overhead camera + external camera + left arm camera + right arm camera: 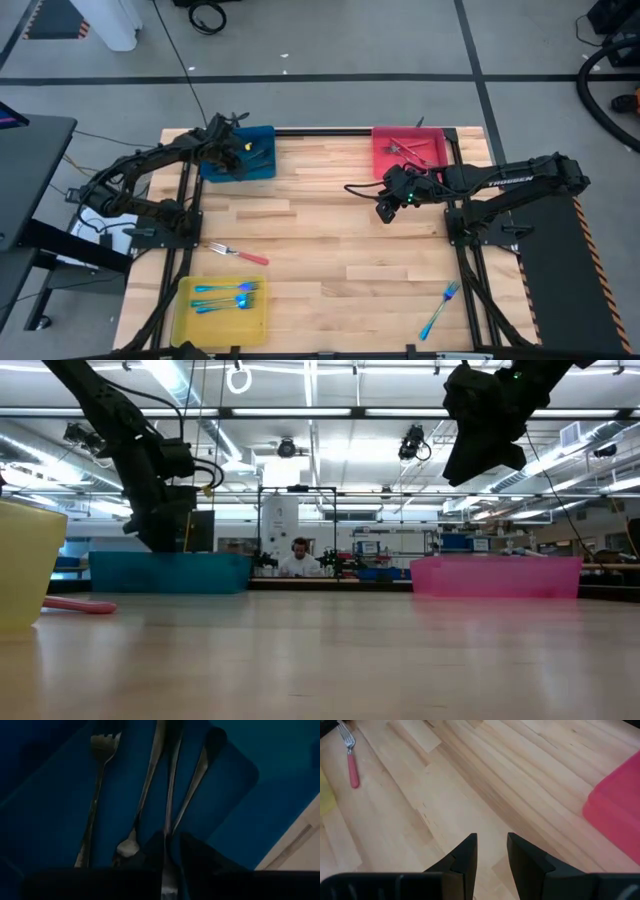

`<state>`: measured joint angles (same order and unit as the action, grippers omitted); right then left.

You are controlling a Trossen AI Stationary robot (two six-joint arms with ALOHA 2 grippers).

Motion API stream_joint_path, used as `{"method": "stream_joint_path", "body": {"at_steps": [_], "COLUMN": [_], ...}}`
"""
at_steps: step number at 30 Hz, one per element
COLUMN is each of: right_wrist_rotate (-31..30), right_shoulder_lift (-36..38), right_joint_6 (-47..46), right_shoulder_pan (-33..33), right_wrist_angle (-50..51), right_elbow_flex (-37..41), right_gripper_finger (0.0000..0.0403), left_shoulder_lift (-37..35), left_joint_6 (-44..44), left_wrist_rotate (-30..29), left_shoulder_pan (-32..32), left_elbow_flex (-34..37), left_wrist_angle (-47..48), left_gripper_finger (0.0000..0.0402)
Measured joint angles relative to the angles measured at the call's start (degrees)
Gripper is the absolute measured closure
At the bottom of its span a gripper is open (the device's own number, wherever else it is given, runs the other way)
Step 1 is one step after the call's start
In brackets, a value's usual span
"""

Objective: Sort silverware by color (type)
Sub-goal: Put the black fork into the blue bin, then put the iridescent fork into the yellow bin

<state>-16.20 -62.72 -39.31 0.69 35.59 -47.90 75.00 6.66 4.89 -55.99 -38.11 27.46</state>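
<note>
Grey metal utensil [170, 810] just released from the opening left gripper [167, 851], low inside the blue tray [262, 168]. Right gripper [492, 851] hovers parted, empty, facing the red-handled fork [351, 760].

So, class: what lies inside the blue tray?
Inside the blue tray, the left wrist view shows grey metal utensils: a fork and slim handles. The left gripper covers their near ends.

Red-handled fork [238, 253] and blue fork [439, 310] lie loose on the wood; other silverware [224, 295] sits in trays.
</note>
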Motion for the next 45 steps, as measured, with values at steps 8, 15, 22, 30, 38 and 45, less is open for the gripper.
{"method": "stream_joint_path", "body": {"at_steps": [8, 15, 22, 30, 38, 45], "right_wrist_rotate": [9.3, 14.6, 10.6, 4.9, 9.8, 14.3], "right_shoulder_lift": [0.0, 0.0, 0.0, -3.1, -12.0, -19.9], "right_joint_6": [-7.5, -16.7, -29.5, -42.6, -47.2, -40.9], "right_shoulder_pan": [1.0, 8.8, 22.6, 38.1, 47.1, 53.2], "right_wrist_angle": [0.0, 0.0, 0.1, 0.2, 0.0, 0.1], "right_elbow_flex": [0.0, 0.0, 0.0, 0.0, 0.0, 0.0], "right_gripper_finger": [0.0288, 0.0288, 0.0288, 0.0288, 0.0288, 0.0288], "left_shoulder_lift": [0.0, -1.6, -4.6, -5.4, -5.4, -4.9], "left_joint_6": [-2.0, -3.1, -6.3, -12.3, -18.7, -21.9], "left_wrist_rotate": [0.0, 0.0, 1.7, 2.0, 1.9, 1.9], "left_shoulder_pan": [1.7, 8.4, 21.2, 40.0, 55.6, 65.7], "left_elbow_flex": [-2.6, -11.6, -16.2, -15.6, -15.6, -15.6], "left_wrist_angle": [4.7, 14.2, 15.8, 13.4, 6.9, 2.4], "left_gripper_finger": [0.0289, 0.0285, 0.0285, 0.0285, 0.0285, 0.0285]}}
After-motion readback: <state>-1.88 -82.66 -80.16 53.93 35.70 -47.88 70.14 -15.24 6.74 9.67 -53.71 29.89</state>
